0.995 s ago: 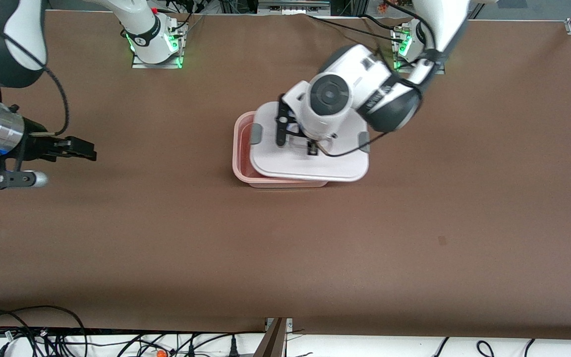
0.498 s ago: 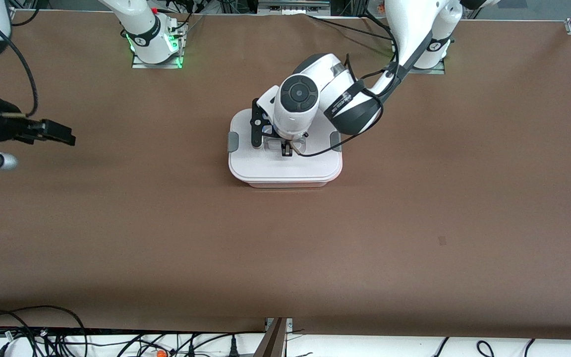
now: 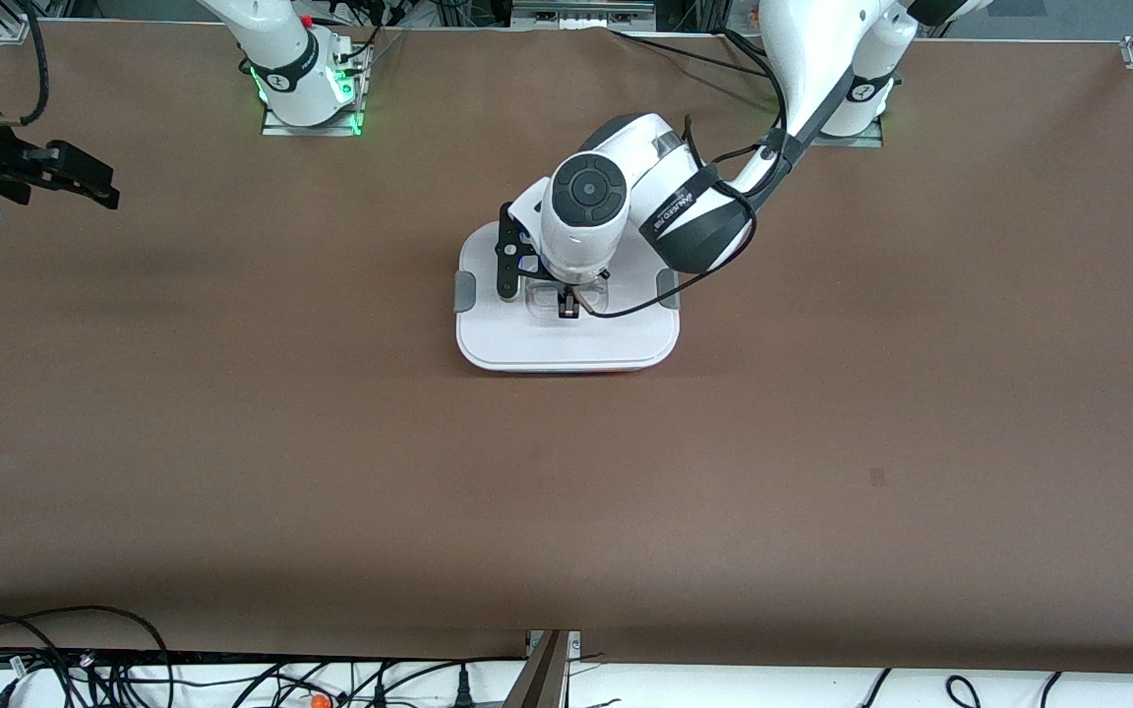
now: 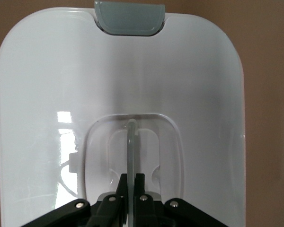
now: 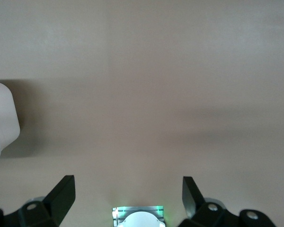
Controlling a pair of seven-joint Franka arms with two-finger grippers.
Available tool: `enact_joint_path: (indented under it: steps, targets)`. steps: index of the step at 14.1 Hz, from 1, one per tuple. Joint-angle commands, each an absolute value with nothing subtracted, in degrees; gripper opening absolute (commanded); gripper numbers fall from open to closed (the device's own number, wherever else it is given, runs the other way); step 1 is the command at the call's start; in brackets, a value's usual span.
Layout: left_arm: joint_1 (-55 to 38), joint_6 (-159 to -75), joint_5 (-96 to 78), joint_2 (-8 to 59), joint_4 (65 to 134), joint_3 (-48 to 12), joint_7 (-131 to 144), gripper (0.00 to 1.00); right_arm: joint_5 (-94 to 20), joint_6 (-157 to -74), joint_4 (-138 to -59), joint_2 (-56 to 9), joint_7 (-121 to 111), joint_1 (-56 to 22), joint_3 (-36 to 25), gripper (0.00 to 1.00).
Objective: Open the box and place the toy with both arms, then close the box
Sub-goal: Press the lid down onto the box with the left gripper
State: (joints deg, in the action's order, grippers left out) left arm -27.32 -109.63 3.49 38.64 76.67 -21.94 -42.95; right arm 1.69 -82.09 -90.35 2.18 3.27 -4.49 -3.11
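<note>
nearest my front camera i've got the box [image 3: 566, 339] sitting mid-counter [image 3: 822, 442], white lid [image 3: 566, 344] flat across the tub so only a sliver of pink shows at its near edge. a grey clip [image 3: 465, 292] sits on the lid's side toward the right arm's end, another clip [image 3: 668, 289] toward the left arm's end. on the lid's centre, my left end effector [image 3: 567, 303] is down in the recess, fingers [image 4: 140, 187] pinched narrow on the clear handle [image 4: 131, 142]; the left wrist view shows the thin handle rib running straight in between them. i can't see the toy anywhere. farther up, my right end effector [image 3: 85, 182] hangs over bare counter at the right arm's end, well apart from the box, fingers [image 5: 61, 194] spread wide with nothing between them. that arm is still drawing back.
</note>
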Motion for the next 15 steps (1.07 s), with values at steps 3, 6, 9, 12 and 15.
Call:
enact_joint_path:
  steps: [3,6,9,12,15]
  targets:
    - [-27.86,-106.79,6.5,39.02,76.11,-21.88,-44.21,0.0,2.9,-81.57,-92.03,3.96,3.78,-2.9,-1.32,1.0]
    - [-28.04,-105.31,6.5,38.32,76.29,-22.06,-44.12,0.0,3.17,-80.34,-89.65,2.11,4.13,-3.25,-1.14,1.0]
    - [-27.95,-102.84,6.5,37.71,76.29,-22.15,-44.3,0.0,2.55,-80.42,-89.47,1.93,4.83,-3.34,-1.23,1.0]
    - [-28.3,-103.18,6.68,38.05,76.29,-22.06,-44.3,0.0,2.37,-80.33,-89.47,1.93,4.83,-3.25,-1.32,1.0]
    - [-28.3,-103.71,6.77,38.5,76.2,-21.89,-44.3,0.0,2.37,-80.24,-89.47,1.93,4.66,-3.25,-1.23,1.0]
